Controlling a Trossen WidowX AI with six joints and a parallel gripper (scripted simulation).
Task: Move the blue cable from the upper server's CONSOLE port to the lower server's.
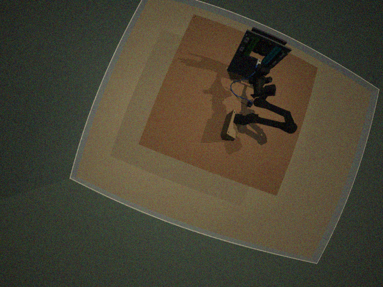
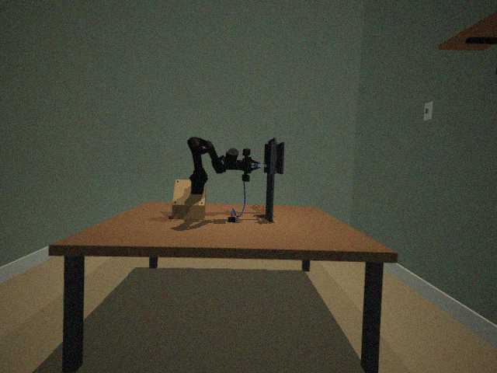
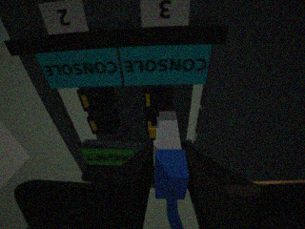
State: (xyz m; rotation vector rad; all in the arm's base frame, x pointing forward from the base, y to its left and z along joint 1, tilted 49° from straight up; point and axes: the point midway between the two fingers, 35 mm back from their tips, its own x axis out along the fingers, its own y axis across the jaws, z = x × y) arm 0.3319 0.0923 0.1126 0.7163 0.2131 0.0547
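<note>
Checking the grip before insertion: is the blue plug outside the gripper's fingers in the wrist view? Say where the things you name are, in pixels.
No, the blue plug (image 2: 255, 165) (image 3: 171, 173) sits between both black fingers.

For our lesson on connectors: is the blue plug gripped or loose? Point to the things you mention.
Gripped: in the wrist view the blue plug (image 3: 172, 174) sits between the gripper's (image 3: 172, 155) two dark fingers, one on each side.
</note>
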